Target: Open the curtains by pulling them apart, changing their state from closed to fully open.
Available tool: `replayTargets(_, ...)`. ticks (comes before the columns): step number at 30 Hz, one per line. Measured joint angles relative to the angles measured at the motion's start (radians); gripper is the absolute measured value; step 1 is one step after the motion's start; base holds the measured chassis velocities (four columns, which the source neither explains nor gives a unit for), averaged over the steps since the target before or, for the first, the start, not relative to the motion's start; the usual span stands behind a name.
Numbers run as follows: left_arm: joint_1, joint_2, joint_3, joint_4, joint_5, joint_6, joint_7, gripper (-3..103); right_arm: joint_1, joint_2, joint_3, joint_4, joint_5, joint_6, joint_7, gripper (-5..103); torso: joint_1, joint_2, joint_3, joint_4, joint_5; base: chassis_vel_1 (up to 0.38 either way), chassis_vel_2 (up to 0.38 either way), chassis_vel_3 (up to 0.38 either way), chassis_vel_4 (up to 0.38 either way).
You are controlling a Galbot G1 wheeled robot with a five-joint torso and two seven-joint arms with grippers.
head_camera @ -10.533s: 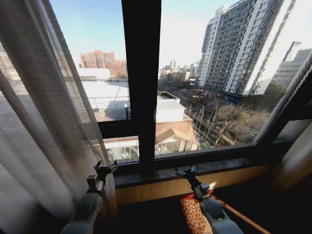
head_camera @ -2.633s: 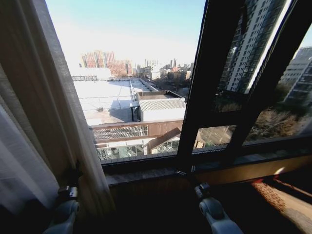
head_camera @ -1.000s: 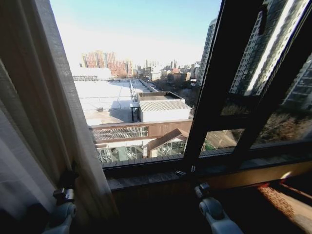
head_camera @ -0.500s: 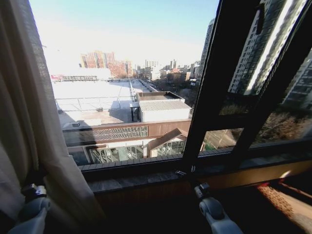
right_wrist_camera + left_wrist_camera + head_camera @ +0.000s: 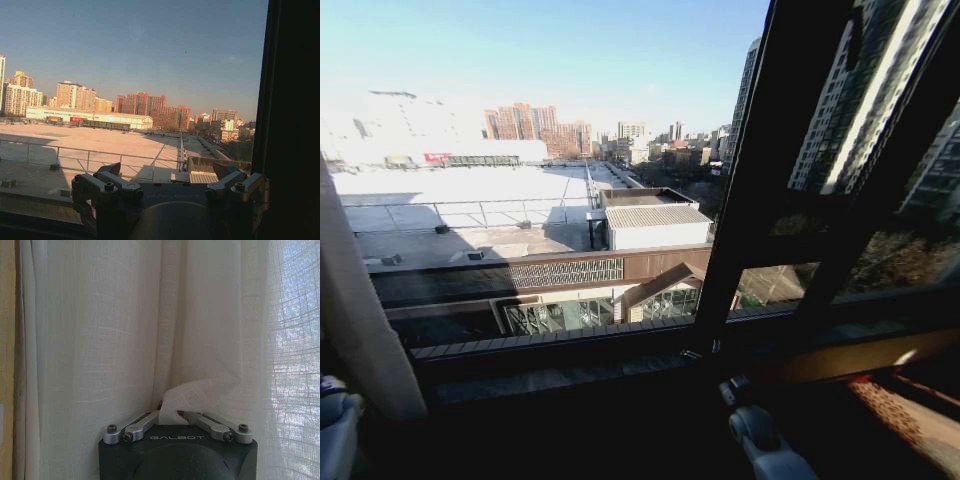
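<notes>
Now the curtains (image 5: 355,330) hang bunched at the far left edge, glass wide clear beside them, a pale woven fold pinched tight in the left gripper (image 5: 172,414), while the right gripper (image 5: 170,175) hovers unclenched at the dark frame (image 5: 770,170).

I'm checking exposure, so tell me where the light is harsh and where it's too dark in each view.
Head view: sky and rooftops glare bright, while the window frame and sill are nearly black, and the right gripper sits in shadow. Left wrist view: the curtain is unevenly backlit, brightest where it thins; the left gripper pinches a fold. Right wrist view: clear sky, frame silhouetted.
</notes>
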Motion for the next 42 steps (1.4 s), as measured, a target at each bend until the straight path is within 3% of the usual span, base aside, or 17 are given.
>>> replayTargets(12, 0.012, -0.044, 0.01, -0.029, 0.02, 0.008, -0.013, -1, 0.0, 0.0, 0.0, 0.0, 0.0, 0.0, 0.0, 100, 0.0, 0.0, 0.0, -0.0002, 0.0003, 0.0, 0.0, 0.0, 0.0)
replayTargets(16, 0.103, -0.112, -0.013, -0.176, 0.027, 0.043, -0.015, 20, 0.0, 0.0, 0.0, 0.0, 0.0, 0.0, 0.0, 100, 0.0, 0.0, 0.0, 0.0, 0.0003, 0.0, 0.0, 0.0, 0.0)
replayTargets(18, 0.117, -0.126, -0.018, -0.204, 0.034, 0.048, -0.017, 20, 0.0, 0.0, 0.0, 0.0, 0.0, 0.0, 0.0, 100, 0.0, 0.0, 0.0, 0.0, 0.0003, 0.0, 0.0, 0.0, 0.0)
replayTargets(21, 0.193, -0.21, -0.048, -0.341, 0.088, 0.052, -0.033, 36, 0.0, 0.0, 0.0, 0.0, 0.0, 0.0, 0.0, 100, 0.0, 0.0, 0.0, -0.0006, 0.0005, 0.0, 0.0, 0.0, 0.0)
replayTargets(23, 0.216, -0.23, -0.053, -0.372, 0.097, 0.051, -0.035, 36, 0.0, 0.0, 0.0, 0.0, 0.0, 0.0, 0.0, 100, 0.0, 0.0, 0.0, -0.0006, 0.0006, 0.0, 0.0, 0.0, 0.0)
replayTargets(26, 0.329, -0.311, -0.061, -0.499, 0.114, 0.027, -0.038, 53, 0.0, 0.0, 0.0, 0.0, 0.0, 0.0, 0.0, 100, 0.0, 0.0, 0.0, 0.0, 0.0001, 0.0, 0.0, 0.0, 0.0)
replayTargets(27, 0.329, -0.311, -0.061, -0.499, 0.114, 0.027, -0.038, 53, 0.0, 0.0, 0.0, 0.0, 0.0, 0.0, 0.0, 100, 0.0, 0.0, 0.0, 0.0, 0.0001, 0.0, 0.0, 0.0, 0.0)
replayTargets(29, 0.401, -0.35, -0.051, -0.579, 0.088, -0.017, 0.003, 64, 0.0, 0.0, 0.0, 0.0, 0.0, 0.0, 0.0, 100, 0.0, 0.0, 0.0, 0.0, 0.0005, 0.0, 0.0, 0.0, 0.0)
replayTargets(31, 0.456, -0.371, -0.017, -0.645, 0.027, -0.079, 0.102, 69, 0.0, 0.0, 0.0, 0.0, 0.0, 0.0, 0.0, 100, 0.0, 0.0, 0.0, 0.0, 0.0005, 0.0, 0.0, 0.0, 0.0)
replayTargets(32, 0.456, -0.371, -0.017, -0.645, 0.027, -0.079, 0.102, 69, 0.0, 0.0, 0.0, 0.0, 0.0, 0.0, 0.0, 100, 0.0, 0.0, 0.0, 0.0, 0.0005, 0.0, 0.0, 0.0, 0.0)
replayTargets(33, 0.477, -0.379, 0.016, -0.68, -0.01, -0.106, 0.162, 80, 0.0, 0.0, 0.0, 0.0, 0.0, 0.0, 0.0, 100, 0.0, 0.0, 0.0, 0.0, 0.0006, 0.0, 0.0, 0.0, 0.0)
replayTargets(35, 0.504, -0.394, 0.055, -0.728, -0.048, -0.125, 0.223, 85, 0.0, 0.0, 0.0, 0.0, 0.0, 0.0, 0.0, 100, 0.0, 0.0, 0.0, -0.0005, 0.0003, 0.0, 0.0, 0.0, 0.0)
replayTargets(36, 0.504, -0.394, 0.055, -0.728, -0.048, -0.125, 0.223, 85, 0.0, 0.0, 0.0, 0.0, 0.0, 0.0, 0.0, 100, 0.0, 0.0, 0.0, -0.0005, 0.0003, 0.0, 0.0, 0.0, 0.0)
replayTargets(39, 0.541, -0.422, 0.098, -0.781, -0.069, -0.135, 0.272, 98, 0.0, 0.0, 0.0, 0.0, 0.0, 0.0, 0.0, 100, 0.0, 0.0, 0.0, -0.0001, 0.0006, 0.0, 0.0, 0.0, 0.0)
replayTargets(42, 0.555, -0.439, 0.119, -0.796, -0.072, -0.147, 0.288, 100, 0.0, 0.0, 0.0, 0.0, 0.0, 0.0, 0.0, 100, 0.0, 0.0, 0.0, -0.0002, 0.0003, 0.0, 0.0, 0.0, 0.0)
